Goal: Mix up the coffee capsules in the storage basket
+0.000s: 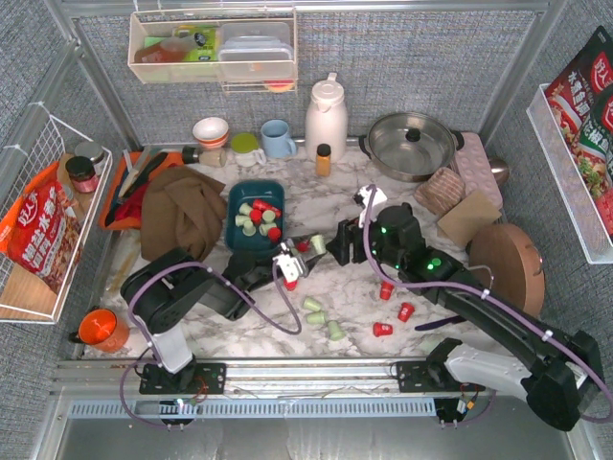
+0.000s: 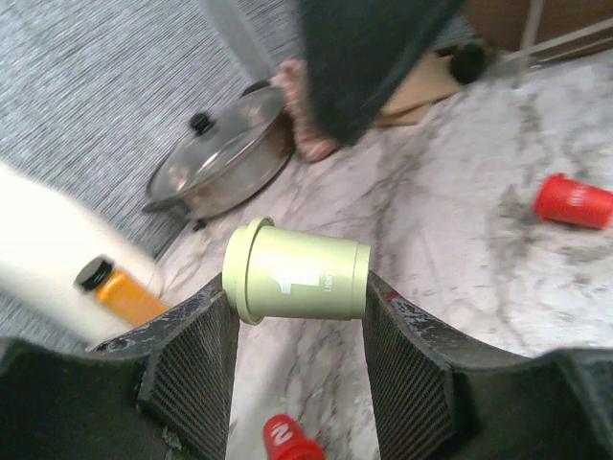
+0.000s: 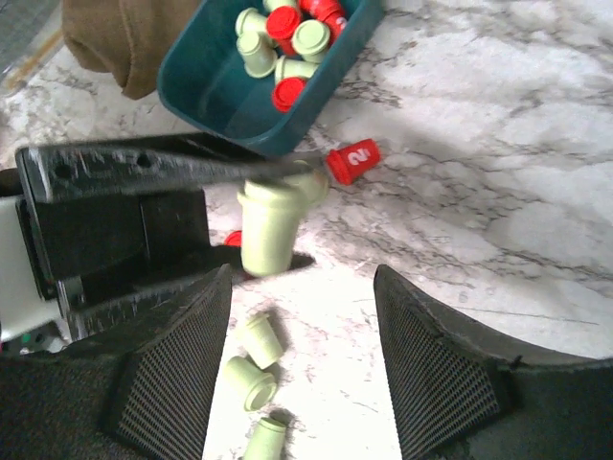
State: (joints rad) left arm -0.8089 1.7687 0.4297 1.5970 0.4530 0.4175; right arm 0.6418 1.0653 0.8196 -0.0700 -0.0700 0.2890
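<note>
Capsule [image 2: 299, 271], mint green, gripped in left hand [image 2: 297, 305] over counter [image 1: 326, 206] middle. Right hand [image 3: 302, 287] released, empty. Storage basket [image 3: 215, 91] toward far edge holds red and green coffee capsules [image 1: 257, 217]; loose capsules [image 1: 324, 316] near front edge

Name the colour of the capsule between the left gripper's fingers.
The capsule is pale green; left wrist view shows it best.

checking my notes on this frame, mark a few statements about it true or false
1. The left gripper holds a green capsule. True.
2. The right gripper grips a red capsule. False: it is open and empty.
3. The storage basket holds only green capsules. False: red ones lie in it too.
4. Green capsules lie loose on the table. True.
</note>
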